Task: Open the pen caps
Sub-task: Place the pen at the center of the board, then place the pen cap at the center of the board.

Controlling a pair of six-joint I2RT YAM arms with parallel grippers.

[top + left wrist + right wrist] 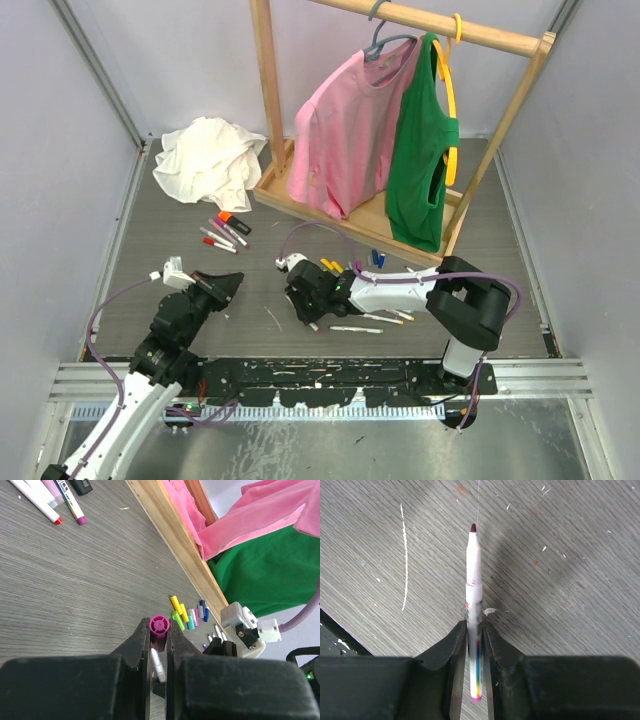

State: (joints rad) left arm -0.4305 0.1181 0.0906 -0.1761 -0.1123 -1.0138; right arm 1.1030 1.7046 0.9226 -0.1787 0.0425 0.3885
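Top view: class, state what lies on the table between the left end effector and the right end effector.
Only bare table with one thin white mark separates the left end effector from the right end effector, as the top view shows.

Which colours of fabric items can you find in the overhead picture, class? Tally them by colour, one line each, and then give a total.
Pink short-sleeved T-shirt, hanging: 1
Green sleeveless top, hanging: 1
White cloth, lying crumpled: 1
Total: 3
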